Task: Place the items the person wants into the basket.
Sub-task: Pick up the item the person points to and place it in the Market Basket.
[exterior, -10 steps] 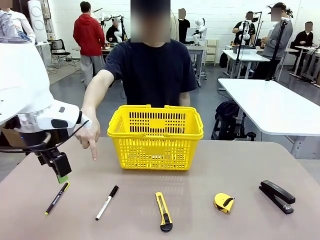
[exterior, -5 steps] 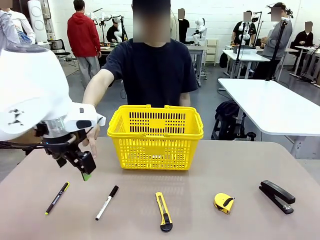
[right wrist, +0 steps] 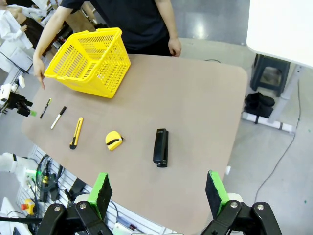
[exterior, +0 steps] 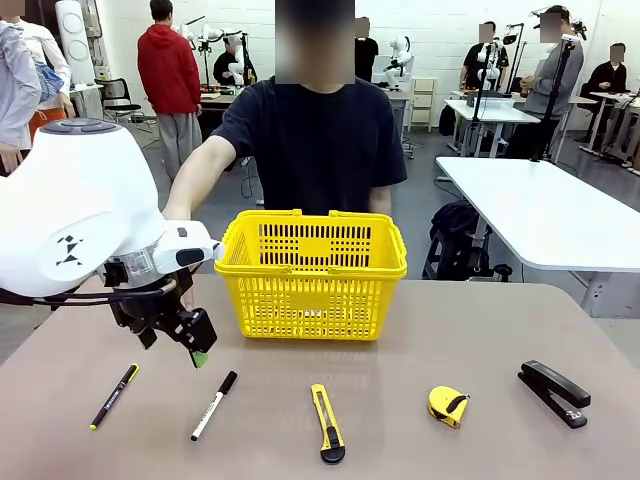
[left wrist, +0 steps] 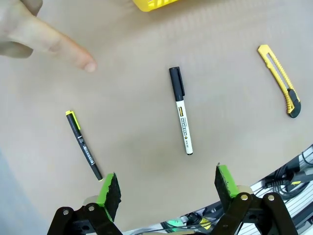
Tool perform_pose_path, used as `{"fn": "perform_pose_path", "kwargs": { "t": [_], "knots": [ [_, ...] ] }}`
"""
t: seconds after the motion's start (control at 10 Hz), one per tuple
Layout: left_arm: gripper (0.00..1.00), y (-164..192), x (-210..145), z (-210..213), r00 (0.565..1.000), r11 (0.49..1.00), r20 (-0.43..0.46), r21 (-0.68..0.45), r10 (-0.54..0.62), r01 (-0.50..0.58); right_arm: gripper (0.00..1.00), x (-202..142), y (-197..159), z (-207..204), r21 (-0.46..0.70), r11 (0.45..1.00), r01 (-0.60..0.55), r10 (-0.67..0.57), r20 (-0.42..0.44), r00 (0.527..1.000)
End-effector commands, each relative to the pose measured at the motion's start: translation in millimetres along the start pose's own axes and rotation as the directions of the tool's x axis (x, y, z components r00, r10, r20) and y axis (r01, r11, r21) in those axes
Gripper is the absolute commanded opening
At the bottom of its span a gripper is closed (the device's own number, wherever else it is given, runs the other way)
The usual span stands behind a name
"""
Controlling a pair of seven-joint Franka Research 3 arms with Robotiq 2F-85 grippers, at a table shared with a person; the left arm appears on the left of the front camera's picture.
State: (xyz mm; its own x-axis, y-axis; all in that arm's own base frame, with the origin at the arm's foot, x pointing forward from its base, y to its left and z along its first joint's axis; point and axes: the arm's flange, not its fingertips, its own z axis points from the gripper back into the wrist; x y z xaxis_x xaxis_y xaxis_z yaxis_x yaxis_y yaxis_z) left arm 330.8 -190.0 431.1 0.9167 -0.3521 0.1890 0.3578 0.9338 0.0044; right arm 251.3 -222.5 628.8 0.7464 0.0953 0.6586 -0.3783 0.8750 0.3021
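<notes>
Keeping the left pincer [exterior: 175, 345] released, jaws wide apart and grasping nothing, well above the table [exterior: 420, 330] at about 9 o'clock from its middle, near the left side of the yellow basket [exterior: 312, 272]. Finding the basket standing upright at 12 o'clock on the table, in front of the person [exterior: 310, 140] in the dark T-shirt. Seeing the items lying flat in one row along the near edge, all apart from each other: the black pen [exterior: 114, 396] at 8 o'clock, the white marker [exterior: 214, 405] with black cap at 7 o'clock, the yellow utility knife [exterior: 327, 423] at 6 o'clock, the round tape measure [exterior: 447, 405] at 5 o'clock, and the black stapler [exterior: 553, 392] at 4 o'clock. Noticing in the left wrist view the person's hand [left wrist: 29, 34] pointing one finger at the bare table, at about 12 o'clock from the pen and not touching it. Holding the right pincer [right wrist: 157, 188] also released and empty, green pads far apart, high over the table, looking down on the basket and the whole row.
</notes>
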Motion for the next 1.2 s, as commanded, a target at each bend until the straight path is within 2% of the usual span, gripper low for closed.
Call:
{"fn": "perform_pose_path", "kwargs": {
  "t": [0.0,0.8,1.1],
  "knots": [
    [1.0,-2,0,-3,1.0,1.0,-0.003,0.013,-0.013,0.013,1.0,-1,0,-1,0.008,1.0,-0.011,0.011,0.0,1.0],
    [1.0,-1,0,-1,1.0,1.0,-0.003,0.003,-0.005,0.005,1.0,-1,0,-1,0.008,1.0,-0.011,0.011,0.0,1.0],
    [1.0,-33,-5,-50,0.997,0.997,-0.049,0.05,-0.051,0.054,1.0,-1,0,-1,0.008,1.0,-0.011,0.011,0.0,1.0]
  ]
}}
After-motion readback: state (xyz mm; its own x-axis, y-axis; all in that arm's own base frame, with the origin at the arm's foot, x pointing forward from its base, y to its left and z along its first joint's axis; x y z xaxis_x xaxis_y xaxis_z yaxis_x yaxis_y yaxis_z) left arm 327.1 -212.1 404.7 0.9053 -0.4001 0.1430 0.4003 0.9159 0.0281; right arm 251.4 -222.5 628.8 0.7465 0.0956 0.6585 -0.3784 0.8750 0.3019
